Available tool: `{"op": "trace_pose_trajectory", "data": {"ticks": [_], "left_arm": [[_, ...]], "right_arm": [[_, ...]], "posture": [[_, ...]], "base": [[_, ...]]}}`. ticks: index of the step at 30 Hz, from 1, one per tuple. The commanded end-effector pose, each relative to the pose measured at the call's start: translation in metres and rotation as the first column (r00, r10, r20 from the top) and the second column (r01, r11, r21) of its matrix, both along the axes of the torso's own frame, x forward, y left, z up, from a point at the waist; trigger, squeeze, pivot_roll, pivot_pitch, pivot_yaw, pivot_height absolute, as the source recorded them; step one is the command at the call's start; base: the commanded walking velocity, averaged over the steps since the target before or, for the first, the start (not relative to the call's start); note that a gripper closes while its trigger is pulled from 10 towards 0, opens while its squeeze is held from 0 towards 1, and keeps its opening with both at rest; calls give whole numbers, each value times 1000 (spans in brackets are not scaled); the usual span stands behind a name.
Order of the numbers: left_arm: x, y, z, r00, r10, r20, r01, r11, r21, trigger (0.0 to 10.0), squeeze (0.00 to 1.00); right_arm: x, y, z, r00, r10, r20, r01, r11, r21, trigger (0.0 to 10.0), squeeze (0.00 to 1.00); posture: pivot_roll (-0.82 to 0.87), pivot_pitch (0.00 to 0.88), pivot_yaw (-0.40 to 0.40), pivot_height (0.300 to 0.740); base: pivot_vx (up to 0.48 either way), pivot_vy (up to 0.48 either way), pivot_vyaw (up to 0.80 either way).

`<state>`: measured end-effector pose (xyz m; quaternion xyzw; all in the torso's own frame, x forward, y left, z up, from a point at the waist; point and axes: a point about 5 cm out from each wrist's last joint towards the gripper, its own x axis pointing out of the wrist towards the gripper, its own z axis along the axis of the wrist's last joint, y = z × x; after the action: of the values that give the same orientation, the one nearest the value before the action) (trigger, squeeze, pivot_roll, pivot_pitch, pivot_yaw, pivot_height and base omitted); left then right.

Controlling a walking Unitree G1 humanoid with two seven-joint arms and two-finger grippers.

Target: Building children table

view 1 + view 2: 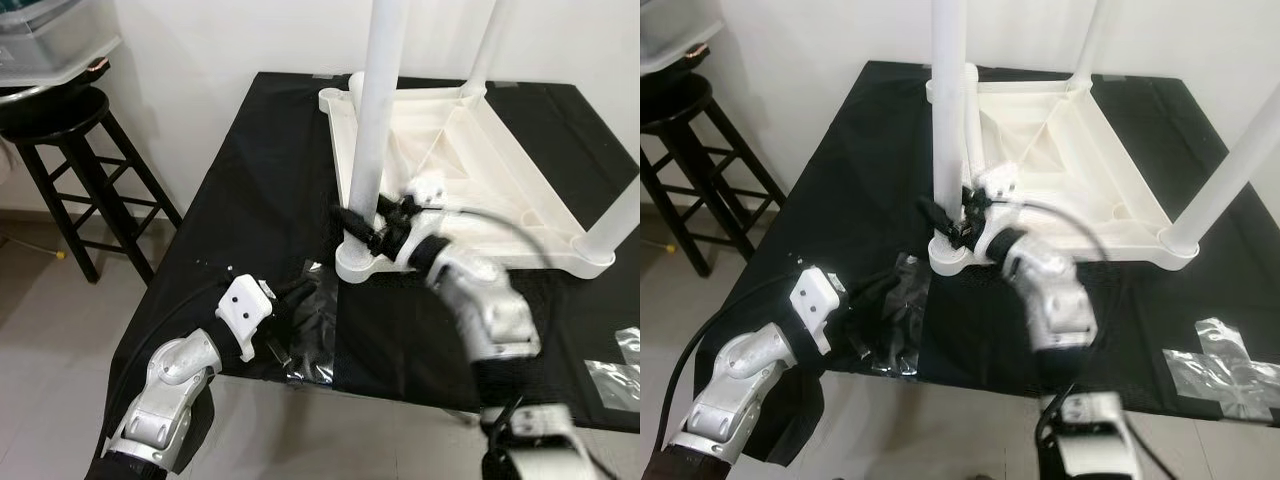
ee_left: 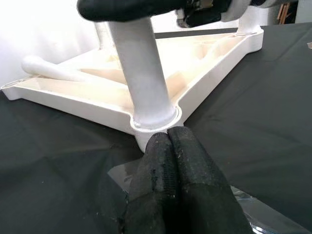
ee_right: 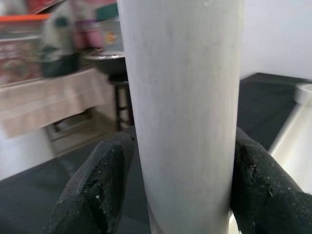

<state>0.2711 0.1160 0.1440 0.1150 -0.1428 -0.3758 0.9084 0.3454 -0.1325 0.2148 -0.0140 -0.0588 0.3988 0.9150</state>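
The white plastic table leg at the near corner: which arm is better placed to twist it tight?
Right. The right gripper is already open around the white plastic table leg just above its socket; the left gripper rests shut on the black cloth.

Head stereo pair looks forward and down from above; both eyes share black mat (image 1: 250,190), upturned white tabletop (image 1: 1110,175) at upper centre, stool (image 1: 70,160) upper left. Left wrist view low, near mat, facing corner leg (image 2: 141,73). Right wrist view very close on same leg.
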Motion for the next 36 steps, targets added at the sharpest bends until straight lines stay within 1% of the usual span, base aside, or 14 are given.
{"op": "trace_pose_trajectory", "data": {"ticks": [1,6,7,8,9,10,11,22,26,28,29,30,32,36], "left_arm": [[0,1,-5,1000,5,-26,-5,1000,2,10000,0],[0,1,-5,1000,11,-26,-11,1000,-1,10000,0],[0,1,-5,1000,11,-26,-11,1000,0,10000,0],[0,1,-5,1000,10,-25,-10,1000,0,10000,0],[-1,0,-5,1000,9,-26,-9,1000,1,10000,0],[-1,0,-5,1000,9,-26,-9,1000,2,10000,0],[-1,0,-5,1000,8,-27,-8,1000,2,10000,0],[-1,1,-5,1000,9,-28,-9,1000,2,10000,0],[-2,2,-4,1000,8,-28,-7,1000,3,10000,0],[-1,3,-4,1000,8,-28,-8,1000,4,10000,0],[-1,3,-4,1000,8,-28,-8,1000,4,10000,0],[-1,4,-4,1000,10,-28,-9,1000,5,10000,0],[-1,3,-4,1000,10,-29,-9,1000,5,10000,0],[0,3,-5,999,3,-34,-2,1000,14,10000,0]], "right_arm": [[-2,9,-7,995,96,-22,-96,995,-13,10000,0],[4,0,-6,971,233,-54,-236,970,-58,10000,0],[6,-1,-7,964,257,-69,-261,964,-49,8157,0],[7,-2,-7,960,269,-77,-273,961,-42,8157,0],[9,-3,-7,956,283,-82,-287,957,-43,2824,0],[10,-3,-7,953,292,-85,-297,954,-44,2824,0],[11,-4,-7,951,296,-86,-300,953,-47,0,0],[13,-15,-15,973,222,-67,-226,972,-59,0,0],[14,-22,-35,991,-75,-106,69,996,-59,0,0],[12,-26,-53,902,-398,-165,394,917,-60,0,0],[12,-26,-53,902,-398,-165,394,917,-60,0,0],[4,-25,-67,800,-554,-228,556,829,-65,0,0],[-16,-2,-79,774,-567,-282,577,815,-53,0,0],[-17,24,-72,848,-480,-225,476,876,-74,0,0]], "posture": [[22,115,-18,740],[29,117,-19,740],[34,118,-18,740],[34,118,-18,740],[38,118,-17,740],[38,118,-17,740],[39,120,-19,740],[35,126,-16,740],[34,130,-19,740],[31,132,-15,740],[31,132,-15,740],[30,133,-13,740],[49,136,-4,740],[50,122,-1,740]], "base": [[0,0,0],[0,0,0],[0,0,0],[0,0,0],[0,0,0],[0,0,0],[0,0,0],[0,0,0],[0,0,0],[0,0,0],[0,0,0],[0,0,0],[0,0,0],[0,0,0]]}}
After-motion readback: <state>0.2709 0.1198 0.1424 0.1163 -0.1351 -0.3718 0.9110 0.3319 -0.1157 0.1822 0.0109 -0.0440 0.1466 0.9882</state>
